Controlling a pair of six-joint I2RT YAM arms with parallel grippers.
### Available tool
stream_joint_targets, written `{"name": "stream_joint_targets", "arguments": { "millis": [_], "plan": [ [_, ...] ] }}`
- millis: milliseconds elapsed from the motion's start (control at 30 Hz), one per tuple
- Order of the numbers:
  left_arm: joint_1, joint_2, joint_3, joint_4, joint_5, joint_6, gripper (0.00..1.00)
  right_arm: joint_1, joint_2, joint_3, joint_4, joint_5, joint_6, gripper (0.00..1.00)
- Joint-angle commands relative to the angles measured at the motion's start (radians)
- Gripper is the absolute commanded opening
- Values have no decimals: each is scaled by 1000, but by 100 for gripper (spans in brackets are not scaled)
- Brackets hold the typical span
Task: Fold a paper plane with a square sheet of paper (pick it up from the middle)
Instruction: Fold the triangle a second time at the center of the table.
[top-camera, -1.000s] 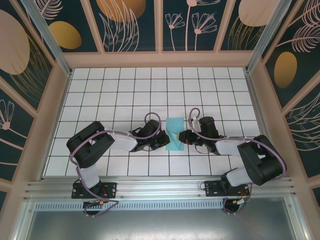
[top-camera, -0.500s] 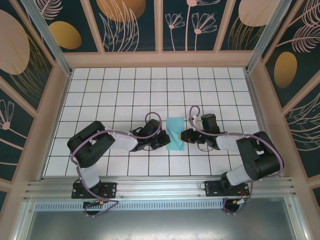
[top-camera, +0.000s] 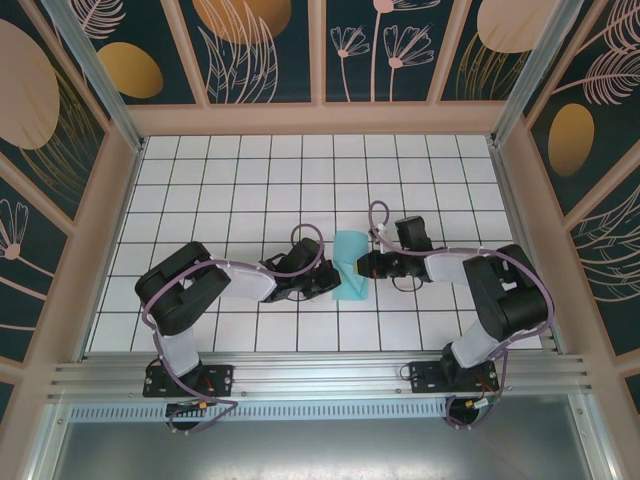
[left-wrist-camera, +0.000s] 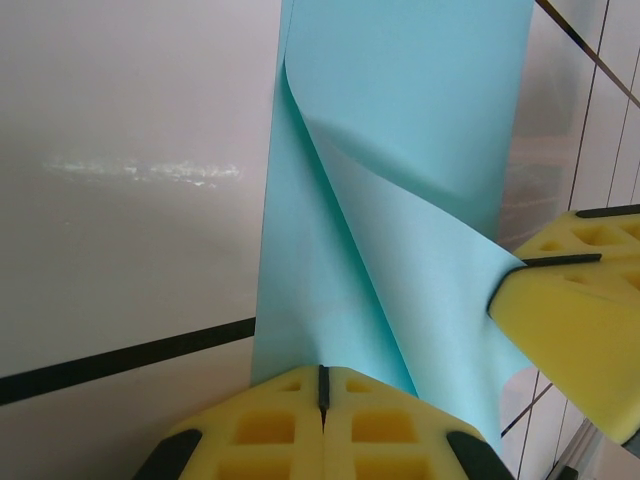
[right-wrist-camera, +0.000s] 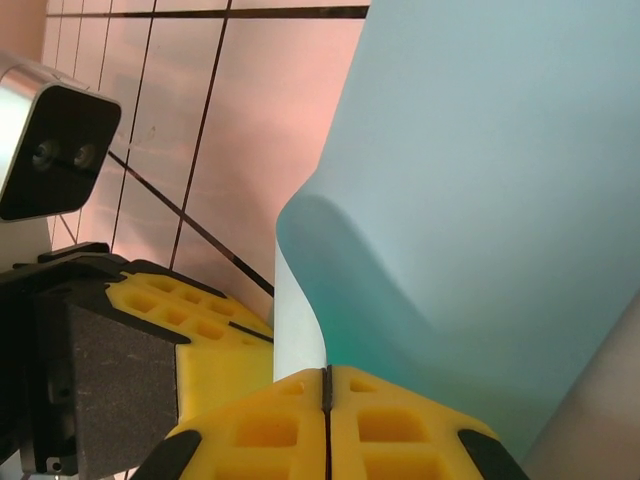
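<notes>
Light-blue paper (left-wrist-camera: 400, 130), smooth, creased, curled

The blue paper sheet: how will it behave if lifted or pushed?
Likely floppy and light: the blue paper sheet curls where the shut right gripper pinches its flap. Might slide on the glossy table if pushed.

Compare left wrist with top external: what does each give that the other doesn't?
Left wrist: the paper close up, its flap curled up off the sheet, the corner meeting the pad seam of the right tool; left tool shut at the near edge. Top external: the grid table, with the paper near its middle. Both: blue paper between the two tools.
</notes>
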Motion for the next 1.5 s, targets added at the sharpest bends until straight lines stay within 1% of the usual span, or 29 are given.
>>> {"name": "stream_joint_targets", "arguments": {
  "millis": [0,133,233,333,400,433,500,567,667,833,1000,1100,1233,1367,1467],
  "plan": [
    [-1,36,-3,-107,-35,27,5,-14,12,36,-46,-63,-67,8],
    [-1,31,-3,-107,-34,27,5,-21,7,41,-62,-83,-74,9],
    [-2,18,0,-94,-28,27,6,-22,0,37,-63,-112,-65,11],
    [-2,7,16,-85,-20,26,7,-20,-20,22,-49,-140,-30,17],
    [-2,10,31,-82,-13,25,7,-20,-46,7,-43,-135,-12,22],
    [-1,12,36,-80,-9,23,7,-20,-57,2,-44,-126,-8,23],
    [-1,17,43,-75,-5,21,7,-19,-81,-5,-64,-99,0,25],
    [-1,19,46,-71,-4,20,7,-16,-106,-14,-70,-74,12,30],
    [-1,23,46,-45,11,8,7,6,-141,-31,-84,-5,26,34],
    [-1,20,49,6,37,-8,8,53,-184,-57,-84,109,35,35],
    [-1,14,56,33,54,-20,9,78,-228,-73,-54,137,39,36],
    [-1,13,60,43,55,-28,9,109,-265,-100,-26,181,39,40],
    [-1,11,63,56,53,-39,10,162,-328,-149,11,278,36,44],
    [-2,11,53,76,53,-50,10,207,-394,-185,11,361,30,46],
    [-1,9,46,86,55,-56,10,233,-432,-210,14,417,17,46]
  ]
}}
